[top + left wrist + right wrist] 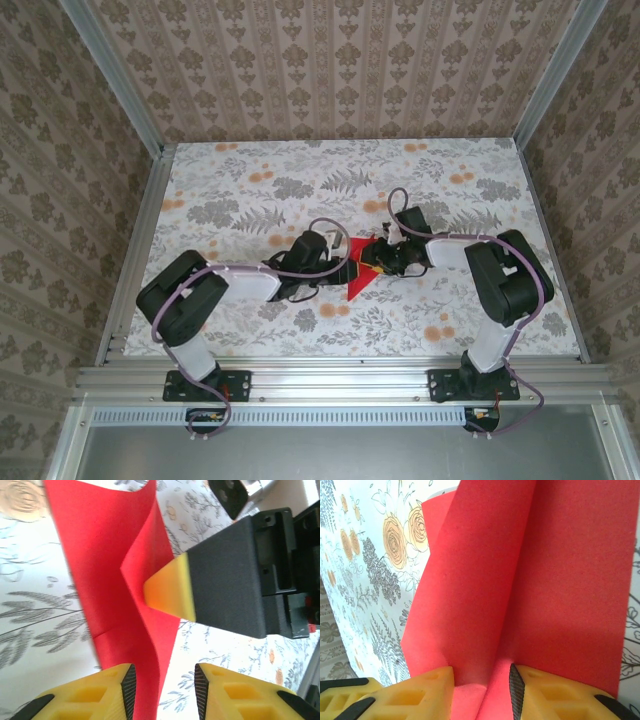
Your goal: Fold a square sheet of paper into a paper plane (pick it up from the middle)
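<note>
This thin bright red paper sheet (560, 580) is light and floppy; my left jaws and right jaws stand parted, so I'd pinch its raised fold.

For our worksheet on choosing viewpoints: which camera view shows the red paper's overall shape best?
The top external view: the red paper shows its outline, tapering to a point. The left wrist view shows a folded flap up close; the right wrist view, its crease.
</note>
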Controlling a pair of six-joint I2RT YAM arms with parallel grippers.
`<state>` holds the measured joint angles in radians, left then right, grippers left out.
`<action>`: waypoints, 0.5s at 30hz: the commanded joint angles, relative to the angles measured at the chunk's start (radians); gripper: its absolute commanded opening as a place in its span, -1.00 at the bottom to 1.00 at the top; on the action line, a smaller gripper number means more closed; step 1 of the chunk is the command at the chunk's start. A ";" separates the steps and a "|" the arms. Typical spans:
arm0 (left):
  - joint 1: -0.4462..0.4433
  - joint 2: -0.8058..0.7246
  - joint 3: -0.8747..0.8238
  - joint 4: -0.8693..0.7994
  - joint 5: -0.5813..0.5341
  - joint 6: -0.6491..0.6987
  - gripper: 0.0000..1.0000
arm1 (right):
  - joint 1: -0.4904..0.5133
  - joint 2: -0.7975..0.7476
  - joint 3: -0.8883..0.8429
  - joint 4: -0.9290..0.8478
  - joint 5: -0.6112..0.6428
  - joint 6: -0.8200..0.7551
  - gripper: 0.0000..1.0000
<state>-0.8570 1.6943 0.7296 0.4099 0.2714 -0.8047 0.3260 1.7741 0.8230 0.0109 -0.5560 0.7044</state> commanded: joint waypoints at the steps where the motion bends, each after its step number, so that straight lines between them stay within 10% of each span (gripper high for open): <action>1: 0.013 -0.040 -0.036 -0.037 -0.080 -0.017 -0.23 | 0.019 0.082 -0.020 -0.131 0.180 -0.043 -0.24; 15: 0.019 -0.068 -0.088 -0.026 -0.146 -0.081 -0.29 | 0.086 0.125 0.067 -0.298 0.361 -0.030 -0.14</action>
<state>-0.8433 1.6554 0.6544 0.3836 0.1429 -0.8642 0.4007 1.8023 0.9264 -0.1059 -0.3950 0.6842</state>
